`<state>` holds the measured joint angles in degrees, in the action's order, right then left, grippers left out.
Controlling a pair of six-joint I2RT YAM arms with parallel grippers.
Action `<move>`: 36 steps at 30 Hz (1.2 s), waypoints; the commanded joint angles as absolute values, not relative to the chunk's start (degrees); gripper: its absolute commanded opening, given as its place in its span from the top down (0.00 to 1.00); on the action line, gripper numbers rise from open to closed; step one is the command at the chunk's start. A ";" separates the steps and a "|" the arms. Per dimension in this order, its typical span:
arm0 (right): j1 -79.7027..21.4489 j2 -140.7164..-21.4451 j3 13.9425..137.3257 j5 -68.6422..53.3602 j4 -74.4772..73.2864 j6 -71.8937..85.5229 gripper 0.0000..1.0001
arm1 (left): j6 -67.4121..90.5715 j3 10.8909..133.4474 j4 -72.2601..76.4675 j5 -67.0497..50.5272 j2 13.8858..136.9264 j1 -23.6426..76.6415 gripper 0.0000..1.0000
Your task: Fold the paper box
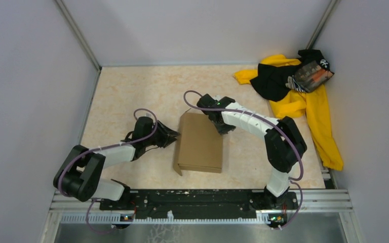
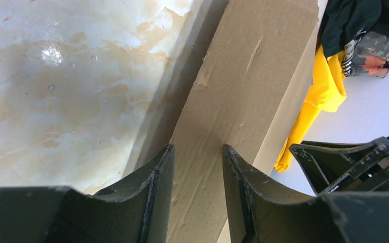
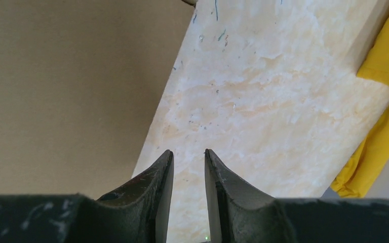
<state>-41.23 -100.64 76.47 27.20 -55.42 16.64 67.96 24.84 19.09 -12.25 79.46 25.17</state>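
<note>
The paper box (image 1: 200,143) lies flat on the desk (image 1: 126,91) between my two hands, its long axis running away from the arm bases toward the far wall, with the far end leaning slightly right. My left hand (image 1: 173,135) comes in low from the box's left side, fingers about half apart with their tips at its side wall, clamping nothing. My right hand (image 1: 223,126) points down just beside the far right corner, with the box on its left and its fingers a narrow slit apart, empty.
</note>
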 commanded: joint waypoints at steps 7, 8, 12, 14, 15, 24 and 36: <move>-45.71 -106.27 80.98 33.34 -59.66 19.57 0.71 | 68.38 23.47 24.41 -14.20 83.06 24.67 0.54; -45.87 -107.02 80.75 33.60 -59.80 19.75 0.71 | 68.33 23.47 24.82 -14.30 83.51 24.69 0.54; -46.40 -109.22 79.87 34.52 -59.68 19.99 0.71 | 68.38 23.79 26.29 -14.70 86.00 24.63 0.54; -46.50 -109.97 79.66 34.90 -59.85 19.92 0.71 | 68.50 23.94 27.42 -15.25 87.70 24.70 0.54; -46.49 -110.33 79.49 35.04 -59.86 19.94 0.71 | 68.55 24.05 28.06 -15.51 88.59 24.65 0.54; -46.55 -112.42 75.41 33.58 -57.02 19.67 0.71 | 69.14 26.01 31.60 -17.72 94.38 25.69 0.54; -46.49 -114.48 70.48 31.10 -52.18 19.00 0.71 | 70.10 27.92 31.60 -18.88 94.03 26.69 0.54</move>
<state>-45.58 -110.32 73.52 39.77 -59.90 18.65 70.04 26.55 32.10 -16.60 93.54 24.99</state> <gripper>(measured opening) 0.286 0.454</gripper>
